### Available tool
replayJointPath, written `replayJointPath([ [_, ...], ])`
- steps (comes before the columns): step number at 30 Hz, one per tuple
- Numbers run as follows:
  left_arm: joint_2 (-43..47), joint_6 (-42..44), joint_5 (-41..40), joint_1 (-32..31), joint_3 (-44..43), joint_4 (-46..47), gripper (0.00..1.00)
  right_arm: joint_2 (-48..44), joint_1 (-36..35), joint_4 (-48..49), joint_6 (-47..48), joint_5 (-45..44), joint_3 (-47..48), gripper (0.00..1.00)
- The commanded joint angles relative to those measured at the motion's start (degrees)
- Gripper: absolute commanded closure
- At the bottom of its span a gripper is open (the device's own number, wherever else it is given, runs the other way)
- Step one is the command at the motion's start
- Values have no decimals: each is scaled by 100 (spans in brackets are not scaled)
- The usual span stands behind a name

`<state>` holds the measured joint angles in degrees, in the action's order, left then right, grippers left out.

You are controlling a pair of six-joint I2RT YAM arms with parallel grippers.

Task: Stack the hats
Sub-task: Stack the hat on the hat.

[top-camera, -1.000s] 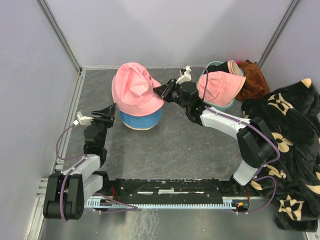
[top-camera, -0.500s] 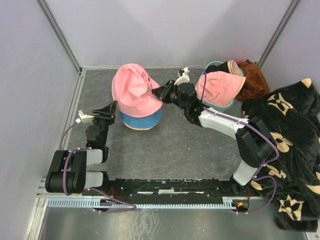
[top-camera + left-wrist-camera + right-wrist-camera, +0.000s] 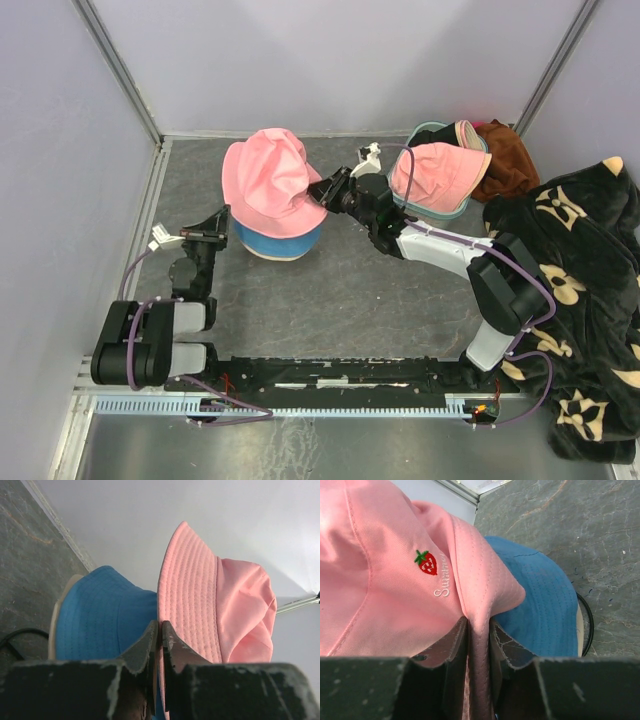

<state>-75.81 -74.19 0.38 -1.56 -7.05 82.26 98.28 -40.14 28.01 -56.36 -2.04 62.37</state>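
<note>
Here the left gripper point(image 3: 159, 636) and right gripper point(image 3: 479, 627) each pinch opposite brim edges of the pink hat point(image 3: 265, 180).

Noted on left arm point(image 3: 180, 300): black joint housings, pale grey-white link shells, thin purple cable running outside; same build on right arm point(image 3: 450, 250), with long white forearm shell, black elbow block, purple cable alongside; small white bracket near each wrist; gripper fingers point(image 3: 142, 650) matt black, edges chipped pale and scuffed; black base rail point(image 3: 330, 372), red wires, small orange light near right end.
</note>
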Motion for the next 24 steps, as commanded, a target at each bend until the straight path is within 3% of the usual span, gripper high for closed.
replayJointPath([
  [1, 531, -16, -131, 13, 142, -164, 90, -175, -48, 38, 96, -200, -126, 71],
  [10, 1884, 353, -432, 7, 151, -1848, 97, -297, -49, 27, 176, -326, -214, 61],
  [24, 2003, 551, -393, 3, 112, -3109, 97, -575, -35, 48, 221, -581, -381, 43],
])
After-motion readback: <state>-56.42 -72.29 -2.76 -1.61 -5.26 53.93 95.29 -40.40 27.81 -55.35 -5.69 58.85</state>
